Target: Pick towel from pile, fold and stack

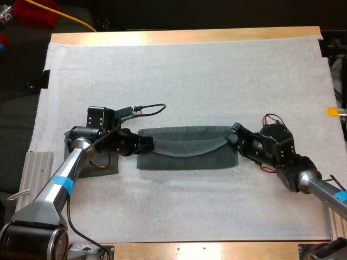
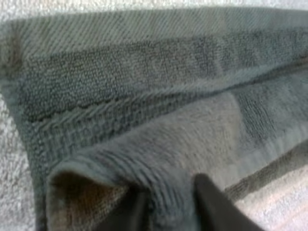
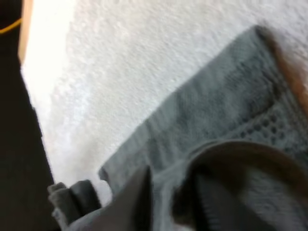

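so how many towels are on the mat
2. One towel lies stretched in the middle, its ends pinched by the left gripper and right gripper. A folded towel sits under the left arm; it may be a stack hiding more.

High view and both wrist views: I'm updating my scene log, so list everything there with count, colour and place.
towel: one, dark grey-green, mid-mat, lying as a long band with its upper layer partly folded over
folded stack: one, dark grey-green, on the mat under my left arm
mat: one, white, covering the table
table: one, wooden, under the mat
left gripper: one, black, pinching the towel's left end
right gripper: one, black, pinching the towel's right end
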Controlling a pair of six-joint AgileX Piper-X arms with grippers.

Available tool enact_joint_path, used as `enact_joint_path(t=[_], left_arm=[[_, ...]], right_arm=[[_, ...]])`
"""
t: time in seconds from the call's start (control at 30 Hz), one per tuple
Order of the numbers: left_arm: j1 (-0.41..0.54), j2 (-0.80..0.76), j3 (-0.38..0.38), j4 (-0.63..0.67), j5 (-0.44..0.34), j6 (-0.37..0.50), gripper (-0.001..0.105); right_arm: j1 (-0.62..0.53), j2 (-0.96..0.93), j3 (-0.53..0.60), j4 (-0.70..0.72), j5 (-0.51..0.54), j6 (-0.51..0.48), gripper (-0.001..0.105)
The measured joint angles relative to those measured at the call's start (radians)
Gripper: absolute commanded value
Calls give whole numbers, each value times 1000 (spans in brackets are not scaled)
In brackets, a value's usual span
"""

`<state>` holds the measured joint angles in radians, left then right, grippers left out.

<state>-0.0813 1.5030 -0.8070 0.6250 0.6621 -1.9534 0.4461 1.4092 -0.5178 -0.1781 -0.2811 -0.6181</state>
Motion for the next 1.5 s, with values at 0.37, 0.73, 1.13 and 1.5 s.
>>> enact_joint_path(t=[0.37, 0.73, 1.13, 1.5], left_arm=[[0, 0, -4, -73, 107, -94, 69], [0, 0, -23, -10, 147, -60, 68], [0, -183, -23, 209, 13, 134, 60], [0, -494, -23, 340, 0, 143, 60]], right_arm=[[0, 0, 0, -205, 9, 9, 58], [0, -6, 0, -236, -85, -89, 57], [0, -222, 0, 166, -94, -346, 57], [0, -468, -5, 459, -64, -443, 57]])
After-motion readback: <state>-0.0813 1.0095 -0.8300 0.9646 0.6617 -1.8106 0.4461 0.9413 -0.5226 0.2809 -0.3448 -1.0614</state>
